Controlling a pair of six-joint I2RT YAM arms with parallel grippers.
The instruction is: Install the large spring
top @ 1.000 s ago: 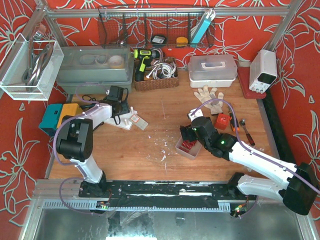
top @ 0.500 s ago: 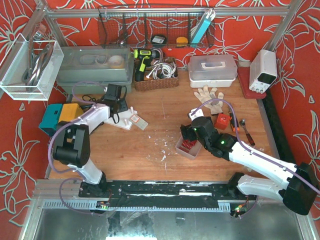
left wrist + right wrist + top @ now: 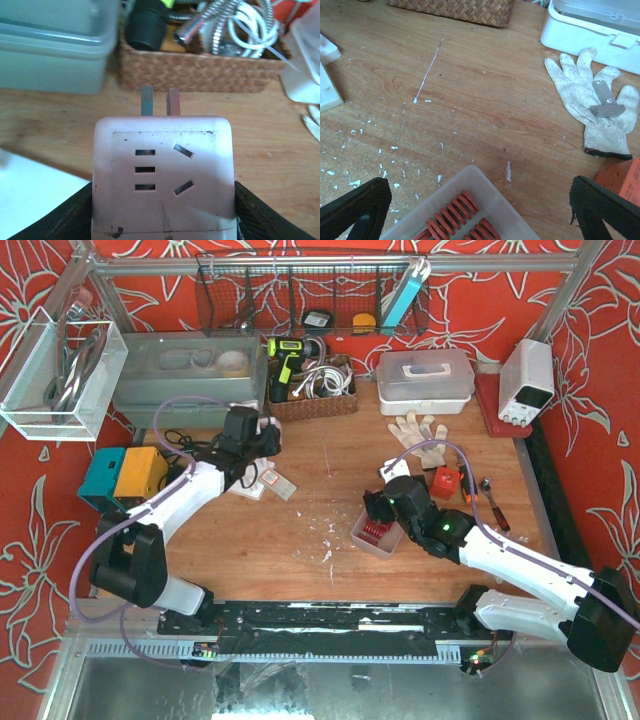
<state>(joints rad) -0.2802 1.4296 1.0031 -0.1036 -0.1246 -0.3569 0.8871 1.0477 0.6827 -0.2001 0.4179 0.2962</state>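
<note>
Several red coil springs [image 3: 455,215] lie in a clear plastic tray [image 3: 492,187] on the table; they also show in the top view [image 3: 374,532]. My right gripper [image 3: 480,207] is open and empty, right above the tray, and its black fingers [image 3: 357,205] straddle it. In the top view it [image 3: 378,512] is at the table's middle right. My left gripper [image 3: 162,212] is shut on a white plug adapter [image 3: 162,167] with two metal prongs pointing toward the wicker basket [image 3: 200,70]. In the top view this gripper [image 3: 255,436] is at the back left.
A white flat part [image 3: 252,483] lies below the left gripper. A work glove [image 3: 590,107] with a metal bracket on it, an orange block [image 3: 444,481] and a white lidded box [image 3: 425,375] are at the right. A grey bin [image 3: 190,370] stands at the back left.
My left arm has swung its gripper up and to the right, away from the white flat part, with the adapter in it. The right arm has barely moved.
</note>
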